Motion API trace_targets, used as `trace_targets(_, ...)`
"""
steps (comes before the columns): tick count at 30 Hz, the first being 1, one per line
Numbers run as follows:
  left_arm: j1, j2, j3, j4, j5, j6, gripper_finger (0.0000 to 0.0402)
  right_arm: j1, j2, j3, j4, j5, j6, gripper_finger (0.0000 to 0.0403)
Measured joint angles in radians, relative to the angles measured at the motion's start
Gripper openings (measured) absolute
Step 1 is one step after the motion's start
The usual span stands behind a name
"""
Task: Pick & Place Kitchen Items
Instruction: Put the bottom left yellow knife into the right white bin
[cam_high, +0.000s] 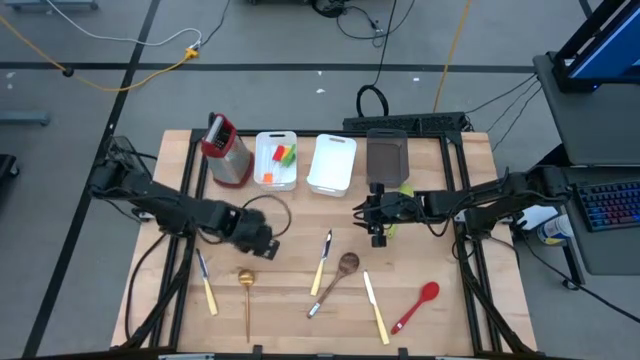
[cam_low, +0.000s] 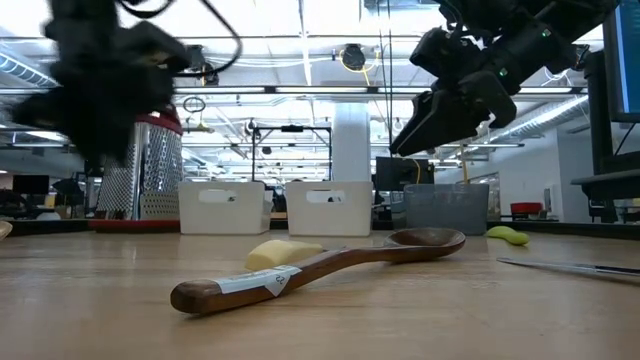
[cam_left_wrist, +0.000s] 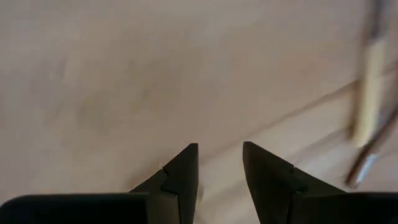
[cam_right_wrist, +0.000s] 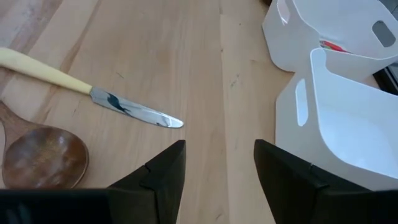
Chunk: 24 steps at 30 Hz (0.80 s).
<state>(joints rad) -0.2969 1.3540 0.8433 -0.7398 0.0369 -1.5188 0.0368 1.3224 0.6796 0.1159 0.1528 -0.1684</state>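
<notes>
Kitchen items loose on table's near half (spoons, knives, ladle) | left gripper parted, empty, above bare wood | right gripper parted, empty, beside white bin

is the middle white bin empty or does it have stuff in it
Empty as far as shown. The middle white bin shows only bare white inside from above, unlike the bin with coloured pieces beside it.

Wooden table with utensils.
On it: grater, three bins, knives, wooden spoon, red spoon, ladle.
</notes>
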Motion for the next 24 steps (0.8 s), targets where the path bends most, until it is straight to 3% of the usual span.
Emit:
trace_targets(7, -0.18, 0.0, 0.0, -0.153, 0.114, -0.494, 0.0129, 0.0, 0.0, 0.0, 0.042, 0.0, -0.002, 0.0182)
trace_targets(10, -0.261, 0.0, -0.009, -0.145, 0.176, -0.684, 0.0129, 0.0, 0.0, 0.0, 0.06, 0.0, -0.033, 0.0182)
trace_targets(15, -0.397, 0.0, -0.047, -0.078, 0.189, -0.927, 0.0129, 0.0, 0.0, 0.0, 0.082, 0.001, -0.054, 0.0182)
trace_targets(18, -0.466, 0.0, -0.073, -0.024, 0.2, -1.013, 0.0129, 0.0, 0.0, 0.0, 0.094, 0.001, -0.054, 0.0182)
trace_targets(24, -0.569, 0.008, -0.128, -0.001, 0.18, -1.016, 0.0129, 0.0, 0.0, 0.0, 0.097, 0.001, -0.053, 0.0182)
